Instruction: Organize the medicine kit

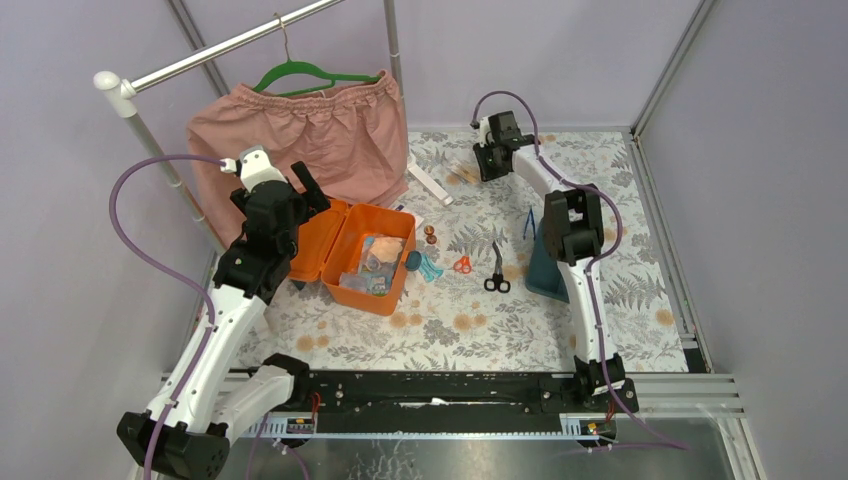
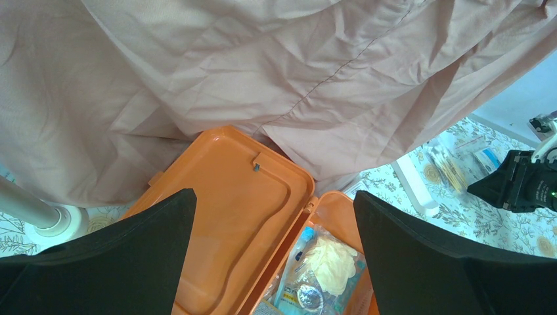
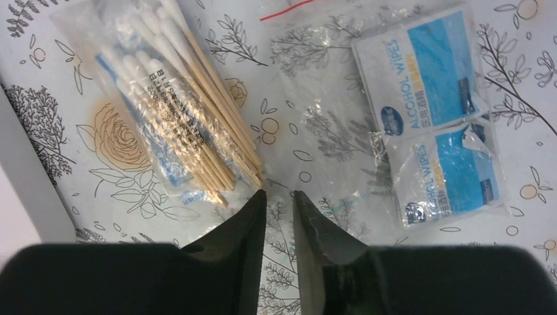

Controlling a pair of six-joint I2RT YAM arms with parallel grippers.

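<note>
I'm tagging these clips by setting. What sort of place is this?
Probably a staged robot test cell, not a home: aluminium framing and plain lilac walls box in a floral-covered table, with a clothes rail at back left.

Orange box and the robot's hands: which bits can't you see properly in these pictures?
- Orange box, left wrist view: near part cut off by the bottom edge and the left gripper.
- Things inside it, top view: too small to name.
- Teal tray, top view: mostly behind the right arm.
- Right gripper, right wrist view: unclear whether it pinches the clear bag.
</note>
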